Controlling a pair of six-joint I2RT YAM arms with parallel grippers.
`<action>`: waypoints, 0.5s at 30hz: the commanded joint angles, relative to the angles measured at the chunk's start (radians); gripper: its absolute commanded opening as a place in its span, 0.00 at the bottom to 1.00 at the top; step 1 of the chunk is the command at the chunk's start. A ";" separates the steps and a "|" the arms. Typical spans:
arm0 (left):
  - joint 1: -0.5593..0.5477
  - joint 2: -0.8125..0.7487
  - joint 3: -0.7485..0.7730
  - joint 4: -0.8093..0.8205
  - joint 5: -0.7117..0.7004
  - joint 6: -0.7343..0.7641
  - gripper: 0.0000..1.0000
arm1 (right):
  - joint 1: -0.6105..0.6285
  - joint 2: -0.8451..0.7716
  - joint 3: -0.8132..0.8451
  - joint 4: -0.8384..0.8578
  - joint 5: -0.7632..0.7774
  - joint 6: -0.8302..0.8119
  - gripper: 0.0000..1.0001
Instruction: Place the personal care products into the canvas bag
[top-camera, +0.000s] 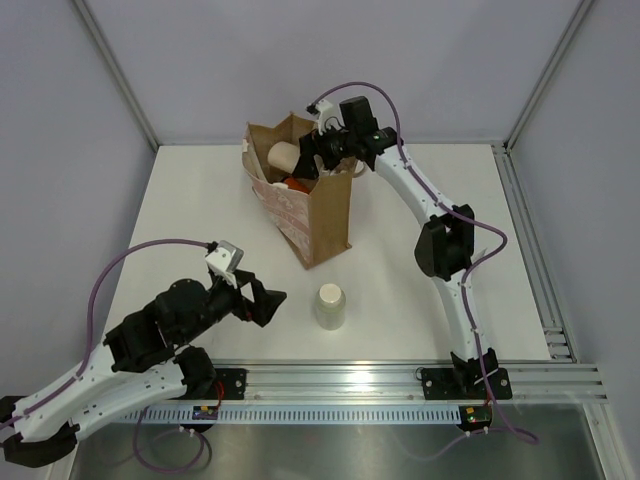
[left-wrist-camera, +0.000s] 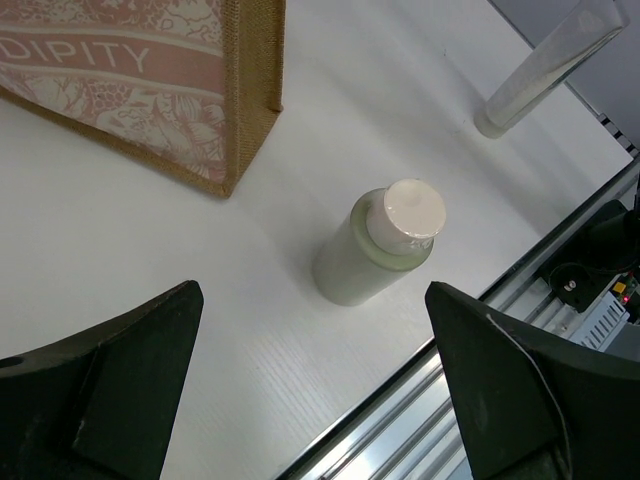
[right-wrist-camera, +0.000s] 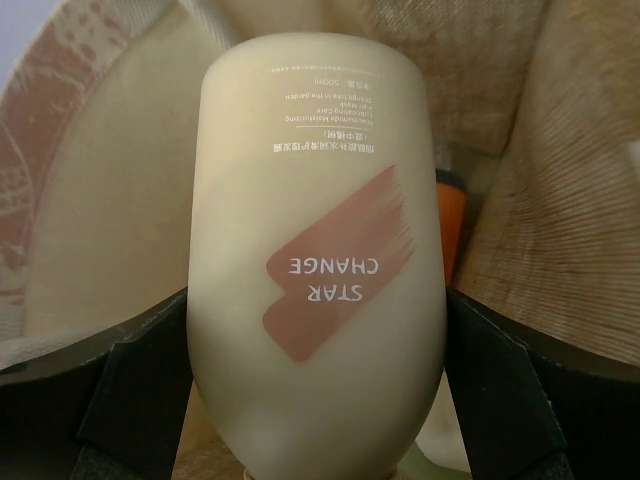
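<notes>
The canvas bag (top-camera: 312, 215) stands upright at the back middle of the table, and its pinkish patterned side shows in the left wrist view (left-wrist-camera: 140, 70). My right gripper (top-camera: 308, 158) is wide around the peach bottle (top-camera: 284, 155) and holds it over the bag's open mouth. In the right wrist view the peach bottle (right-wrist-camera: 315, 280) fills the space between my fingers (right-wrist-camera: 140, 390). An orange bottle (right-wrist-camera: 452, 215) lies inside the bag (right-wrist-camera: 560, 200). The cream cylinder (top-camera: 331, 306) stands on the table. My left gripper (top-camera: 268, 302) is open just left of the cream cylinder (left-wrist-camera: 378, 250). The thin clear bottle is in view.
An aluminium rail (top-camera: 400, 385) runs along the near table edge, close to the cream cylinder. Frame posts stand at the back corners. The thin clear bottle (left-wrist-camera: 545, 65) rises beyond the cylinder in the left wrist view.
</notes>
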 joint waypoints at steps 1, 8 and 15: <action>-0.006 -0.015 -0.018 0.081 -0.016 -0.041 0.99 | 0.028 -0.107 0.004 0.062 0.009 -0.085 0.49; -0.004 0.025 -0.078 0.135 0.013 -0.121 0.99 | 0.041 -0.162 -0.046 0.009 0.103 -0.147 1.00; -0.004 0.070 -0.112 0.185 0.062 -0.164 0.99 | 0.040 -0.317 -0.123 -0.024 0.124 -0.205 1.00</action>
